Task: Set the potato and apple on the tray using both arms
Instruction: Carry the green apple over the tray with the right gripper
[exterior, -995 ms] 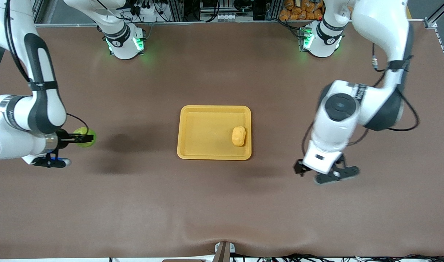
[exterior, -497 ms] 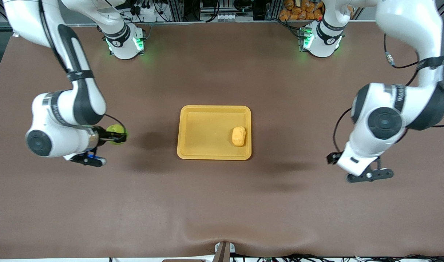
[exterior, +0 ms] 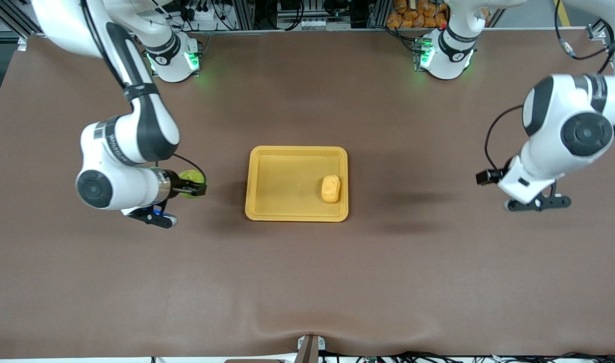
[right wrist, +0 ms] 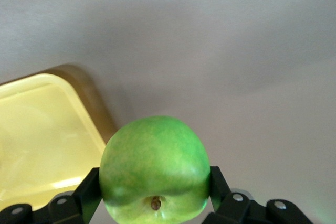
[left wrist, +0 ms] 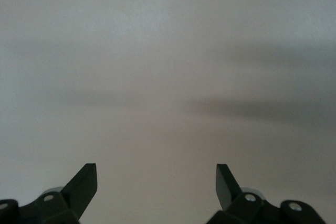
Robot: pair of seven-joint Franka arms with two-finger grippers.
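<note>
The right gripper is closed on the apple and holds it in the air over the brown desk, just beside the tray at the tray's end toward the right arm. In the right wrist view the apple fills the space between the two black fingers, which press against its sides, with its dark stem dimple turned toward the camera; a rounded corner of the tray shows close by, and the fruit is over bare desk rather than over the tray. The tray lies flat in the middle of the desk, its long sides running between the two arms' ends. The potato lies inside the tray, resting on its floor close to the rim at the end toward the left arm, and nearer to the front camera than the tray's centre. The left gripper hangs over the desk at the left arm's end, well apart from the tray, and holds nothing. In the left wrist view the left gripper has its fingers spread wide, with only bare desk and soft shadows between them.
</note>
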